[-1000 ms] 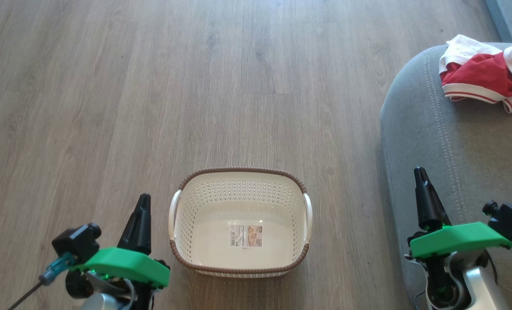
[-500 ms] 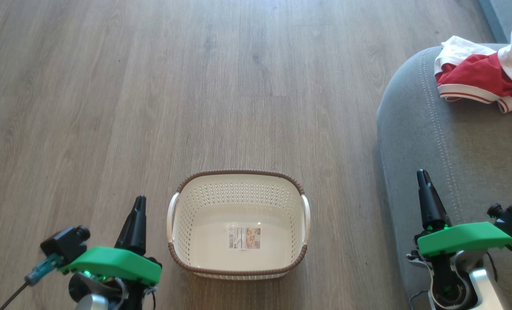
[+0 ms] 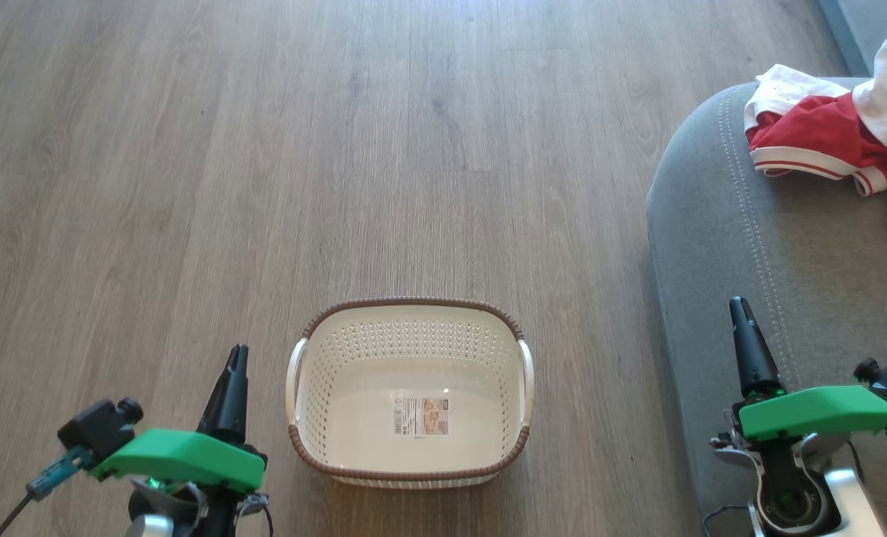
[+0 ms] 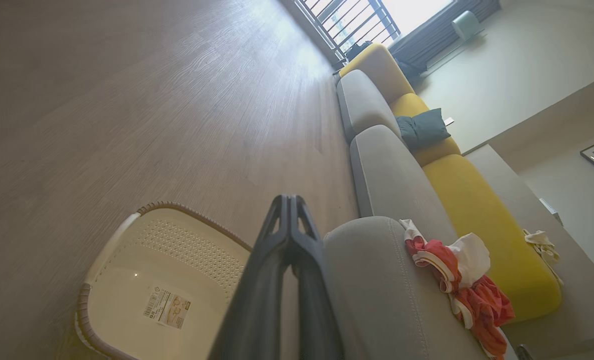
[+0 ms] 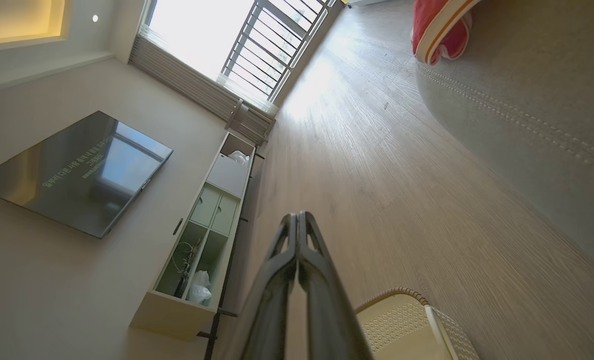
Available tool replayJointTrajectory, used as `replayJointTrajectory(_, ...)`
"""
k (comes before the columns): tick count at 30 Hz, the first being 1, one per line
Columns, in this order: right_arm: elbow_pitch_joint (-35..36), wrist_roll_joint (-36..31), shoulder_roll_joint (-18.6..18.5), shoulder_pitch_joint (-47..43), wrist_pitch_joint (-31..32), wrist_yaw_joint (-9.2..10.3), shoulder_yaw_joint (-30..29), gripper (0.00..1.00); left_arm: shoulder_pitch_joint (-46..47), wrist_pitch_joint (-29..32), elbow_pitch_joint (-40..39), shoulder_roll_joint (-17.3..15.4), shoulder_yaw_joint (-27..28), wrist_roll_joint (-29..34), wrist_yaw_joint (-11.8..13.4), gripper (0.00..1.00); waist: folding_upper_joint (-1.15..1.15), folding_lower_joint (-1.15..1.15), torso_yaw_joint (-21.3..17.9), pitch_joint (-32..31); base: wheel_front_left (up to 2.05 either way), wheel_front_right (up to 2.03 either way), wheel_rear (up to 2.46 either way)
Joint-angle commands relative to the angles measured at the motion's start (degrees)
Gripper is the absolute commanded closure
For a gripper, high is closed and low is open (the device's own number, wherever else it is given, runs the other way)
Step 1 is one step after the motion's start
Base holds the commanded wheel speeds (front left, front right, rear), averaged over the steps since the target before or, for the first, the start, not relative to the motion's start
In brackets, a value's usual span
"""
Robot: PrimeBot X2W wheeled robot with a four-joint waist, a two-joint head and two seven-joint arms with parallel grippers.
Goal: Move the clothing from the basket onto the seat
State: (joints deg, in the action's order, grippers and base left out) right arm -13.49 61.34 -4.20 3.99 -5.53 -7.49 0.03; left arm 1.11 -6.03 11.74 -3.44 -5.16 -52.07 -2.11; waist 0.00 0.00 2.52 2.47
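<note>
The basket [image 3: 413, 303] sits on the wooden floor [image 3: 264, 149], close in front of the robot and between its two arms. A paper label [image 3: 421, 416] lies flat on its bottom. To the right, apart from the basket, is the rounded end of the grey seat [image 3: 749, 246], with a double line of pale stitching along its edge. The clothing [image 3: 816, 138] lies in a rumpled heap on the far part of the seat. It is red with white bands, a white piece is bunched over its right side, and it runs past the right edge of the head view.

The left tool [image 3: 237, 356] hangs over the floor just left of the basket, pointing away from the robot. Its two fingers are pressed together tip to tip with nothing between them. The right tool [image 3: 738, 307] hovers over the near end of the seat, well short of the clothing. It too is closed flat on itself and holds nothing.

Farther along, the seat joins a row of grey cushions backed by a yellow backrest [image 4: 476, 215], with a dark cushion [image 4: 423, 129] propped against it. Across the room a television [image 5: 74, 172] hangs above a low shelf unit [image 5: 202, 235], near a bright window [image 5: 202, 30].
</note>
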Motion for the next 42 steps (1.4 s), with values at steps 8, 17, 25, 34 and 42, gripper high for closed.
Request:
replayJointTrajectory(8,1.29,4.85,-0.15,1.99,1.72,-0.01,-0.62,1.0,3.4,1.5,-1.15,-0.79,2.73,-6.26,-1.01,1.0,0.0,0.0,-0.34,-0.31,0.0,0.0,0.0)
replayJointTrajectory(17,1.0,9.13,-0.04,2.0,3.23,0.0,-1.4,1.0,3.64,2.99,-0.61,-0.82,3.82,-11.94,-1.71,1.0,0.0,0.0,-0.69,-0.63,0.0,0.0,0.0)
replayJointTrajectory(25,0.79,12.43,0.06,2.02,4.41,0.0,-2.02,1.0,3.82,4.15,-0.2,-0.82,4.68,-16.32,-2.24,1.0,0.0,0.0,-0.96,-0.87,0.0,0.0,0.0)
replayJointTrajectory(34,0.47,17.16,0.21,2.04,6.11,0.0,-2.92,1.0,4.09,5.84,0.4,-0.82,5.94,-22.58,-3.02,1.0,0.0,0.0,-1.34,-1.22,0.0,0.0,0.0)
replayJointTrajectory(42,0.22,20.93,0.34,2.06,7.48,0.0,-3.64,1.0,4.31,7.21,0.88,-0.8,6.97,-27.58,-3.64,1.0,0.0,0.0,-1.65,-1.5,0.0,0.0,0.0)
